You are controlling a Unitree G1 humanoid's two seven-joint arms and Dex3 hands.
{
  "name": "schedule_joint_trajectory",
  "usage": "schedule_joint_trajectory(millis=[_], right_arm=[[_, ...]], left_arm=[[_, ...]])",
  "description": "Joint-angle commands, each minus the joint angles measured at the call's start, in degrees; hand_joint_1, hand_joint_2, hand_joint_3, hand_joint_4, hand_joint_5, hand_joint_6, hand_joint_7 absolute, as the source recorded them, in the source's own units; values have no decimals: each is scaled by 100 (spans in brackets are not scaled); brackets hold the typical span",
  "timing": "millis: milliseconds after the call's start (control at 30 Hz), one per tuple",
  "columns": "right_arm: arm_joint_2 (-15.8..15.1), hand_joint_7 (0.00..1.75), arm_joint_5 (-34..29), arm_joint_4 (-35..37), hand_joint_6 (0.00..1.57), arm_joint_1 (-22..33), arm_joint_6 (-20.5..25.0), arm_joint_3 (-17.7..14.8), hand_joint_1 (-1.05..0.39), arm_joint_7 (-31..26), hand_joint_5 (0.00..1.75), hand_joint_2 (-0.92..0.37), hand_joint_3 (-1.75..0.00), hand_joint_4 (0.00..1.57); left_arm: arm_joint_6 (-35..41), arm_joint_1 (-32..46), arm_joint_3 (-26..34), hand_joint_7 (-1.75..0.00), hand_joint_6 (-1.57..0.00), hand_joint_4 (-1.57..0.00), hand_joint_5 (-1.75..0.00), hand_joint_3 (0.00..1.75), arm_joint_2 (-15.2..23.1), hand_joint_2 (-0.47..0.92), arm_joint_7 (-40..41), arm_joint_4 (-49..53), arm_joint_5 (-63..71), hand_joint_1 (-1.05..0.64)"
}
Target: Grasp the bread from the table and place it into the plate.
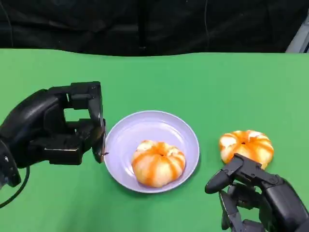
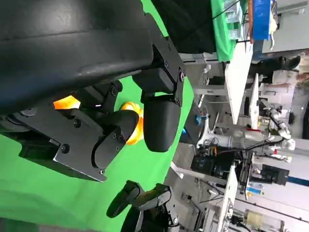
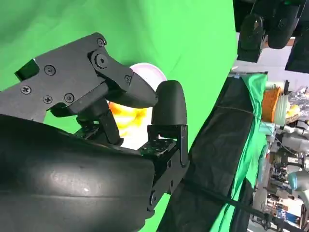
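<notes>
Both hands empty, fingers nearly closed — left hand (image 1: pixel 72 128) beside plate (image 1: pixel 186 133), right hand (image 1: pixel 251 193) near bread (image 1: pixel 247 145).

A green cloth (image 1: pixel 203 82) covers the table, with a black curtain (image 1: pixel 145 24) hanging behind it.
</notes>
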Motion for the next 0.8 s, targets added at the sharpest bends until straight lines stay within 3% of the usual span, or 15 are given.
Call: schedule_joint_trajectory(millis=[33,800], right_arm=[[-38,148,18,-2,70,6,-106,-59,-7,3,175,-69,-98,76],[-38,148,0,14,70,3,-124,-48,-7,-1,175,-68,-98,76]], left_arm=[[46,42,78,-175,-66,-81,-175,122,144,60,65,-69,-54,-4],[-19,54,69,-175,-66,-81,-175,123,155,61,38,-19,-110,-3]])
